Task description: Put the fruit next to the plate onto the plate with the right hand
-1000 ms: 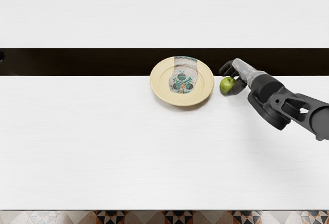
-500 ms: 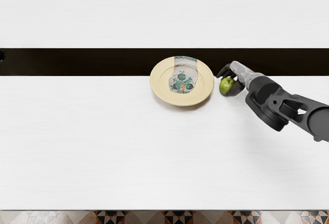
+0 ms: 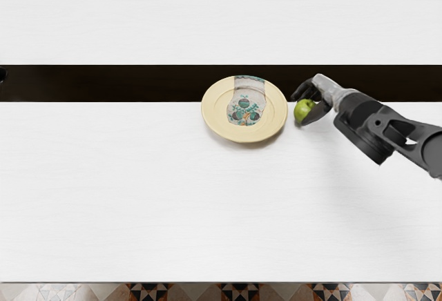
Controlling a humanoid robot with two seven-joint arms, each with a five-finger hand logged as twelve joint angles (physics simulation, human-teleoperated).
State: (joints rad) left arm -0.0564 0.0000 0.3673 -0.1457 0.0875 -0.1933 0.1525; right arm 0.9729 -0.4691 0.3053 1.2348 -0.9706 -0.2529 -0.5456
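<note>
- Leftmost, the plate (image 3: 209, 108): cream with a patterned centre, carrying no fruit yet.
- Just beside its right rim, apart from it: the fruit (image 3: 302, 110), small and green, over the white table (image 3: 138, 190).
- Near-round, so no long axis to speak of; stem too small to make out, so no telling which way it points.
- Wrapped round it, the right hand (image 3: 315, 99), dark fingers (image 3: 302, 93) curled on far and near sides; lifted or resting, cannot tell.
- Judged as the grasp step; next calls for a short carry leftward over the rim, then letting go.

Table (image 3: 173, 197): matt white, faint wood grain. Plate (image 3: 214, 114): smooth cream glaze, painted centre. Green fruit (image 3: 302, 110): slightly glossy skin. Right hand (image 3: 312, 101): dark matt plastic, grey metal-like wrist.
</note>
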